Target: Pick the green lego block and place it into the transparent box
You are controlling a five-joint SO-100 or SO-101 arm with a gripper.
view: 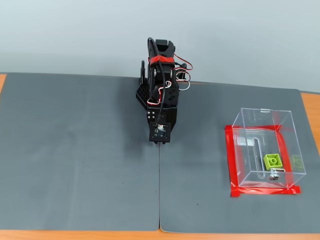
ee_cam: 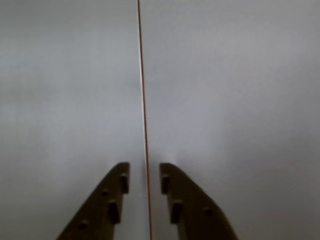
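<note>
Claw (ee_cam: pixel 144 175): two brown fingers (ee_cam: pixel 112 197) entering the wrist view from the bottom edge, tips set slightly apart with a narrow gap between them; nothing held. Bare grey mat (ee_cam: pixel 225 90) lies beneath, with a thin red-edged seam (ee_cam: pixel 142 85) running up the middle of the view and passing through the gap.

Arm (view: pixel 161 85): black, wrapped with a red band near the top, red and white wires looping on its right side in the fixed view. It stands near the far edge of the worktop, about midway along it, folded down so the wrist end (view: pixel 160 132) points at the mat (view: pixel 75 160).

Mats: two grey sheets covering most of the worktop, meeting at a seam (view: pixel 159 190) that runs from under the arm to the near edge. Orange worktop (view: pixel 310 105) shows at the right edge and along the near edge.

Box (view: pixel 265 150): clear, rectangular, open-topped, standing toward the right edge of the worktop, well apart from the arm. Red tape (view: pixel 231 165) outlines its footprint on the mat. A slot and a small metal piece show on its base.

Block (view: pixel 272 161): lime green, studded, lying inside the box on its base, toward the near right corner, just beside the metal piece. A paler green shape shows at the right wall; whether reflection or object cannot be told.
</note>
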